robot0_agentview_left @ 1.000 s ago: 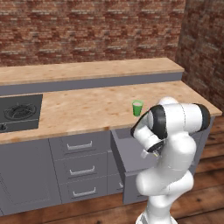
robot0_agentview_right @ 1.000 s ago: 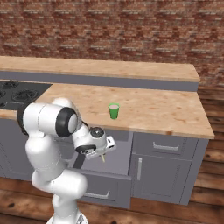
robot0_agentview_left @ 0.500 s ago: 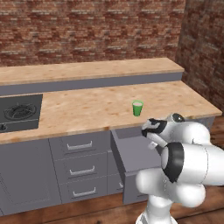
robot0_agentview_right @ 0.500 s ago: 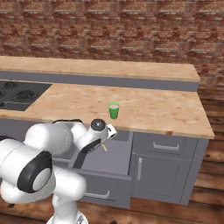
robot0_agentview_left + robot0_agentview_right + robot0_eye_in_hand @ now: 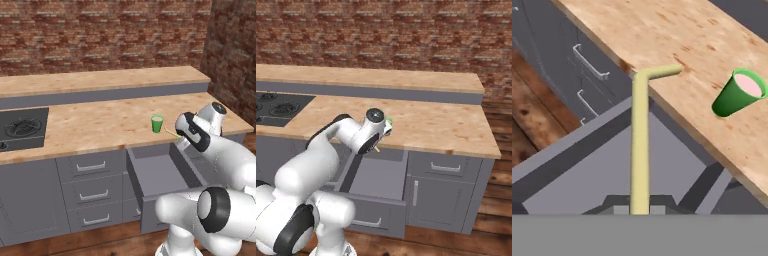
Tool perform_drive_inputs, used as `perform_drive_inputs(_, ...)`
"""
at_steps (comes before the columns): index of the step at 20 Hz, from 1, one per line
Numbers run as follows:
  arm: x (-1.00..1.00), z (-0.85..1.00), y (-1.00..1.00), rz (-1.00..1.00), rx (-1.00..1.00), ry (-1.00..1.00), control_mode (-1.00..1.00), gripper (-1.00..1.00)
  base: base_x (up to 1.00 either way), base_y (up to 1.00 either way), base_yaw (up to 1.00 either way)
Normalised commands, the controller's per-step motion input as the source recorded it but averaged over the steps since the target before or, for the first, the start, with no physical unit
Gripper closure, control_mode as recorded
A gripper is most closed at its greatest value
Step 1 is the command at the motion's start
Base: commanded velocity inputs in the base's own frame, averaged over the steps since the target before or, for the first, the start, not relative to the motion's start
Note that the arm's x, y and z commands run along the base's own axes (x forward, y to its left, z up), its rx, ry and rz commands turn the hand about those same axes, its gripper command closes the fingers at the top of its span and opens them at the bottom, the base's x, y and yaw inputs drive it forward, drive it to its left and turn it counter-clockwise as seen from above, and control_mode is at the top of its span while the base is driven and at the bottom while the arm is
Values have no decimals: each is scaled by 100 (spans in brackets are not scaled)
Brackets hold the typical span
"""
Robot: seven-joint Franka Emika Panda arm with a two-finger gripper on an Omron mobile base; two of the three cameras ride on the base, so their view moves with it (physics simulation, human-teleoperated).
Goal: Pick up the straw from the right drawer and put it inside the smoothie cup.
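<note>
Left of the claw in your hand view you've got the grey drawer stack with its bar handles, and wood floor beyond it. Straight out from the claw runs the straw: it's pinched between the fingers, shaft pointing away, its bent tip crossing the edge of the wooden counter. Below the claw, the right drawer is pulled open. Right of the straw tip, well apart from it, the smoothie cup stands on the counter, pale content showing inside its rim. Left base view: cup sits just left of the claw, straw poking toward it above the open drawer. Right base view: the wrist hides most of the cup.
</note>
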Motion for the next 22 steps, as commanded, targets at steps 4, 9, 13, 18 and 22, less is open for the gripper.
perform_drive_inputs(4,17,69,0,7,14,-13,-100,100,0,0,0)
perform_drive_inputs(9,47,5,0,0,27,-15,-100,100,0,0,0)
perform_drive_inputs(13,58,0,0,0,35,-15,-100,100,0,0,0)
perform_drive_inputs(18,60,0,0,0,34,-14,-100,100,0,0,0)
perform_drive_inputs(22,42,7,0,-1,23,-4,-100,100,0,0,0)
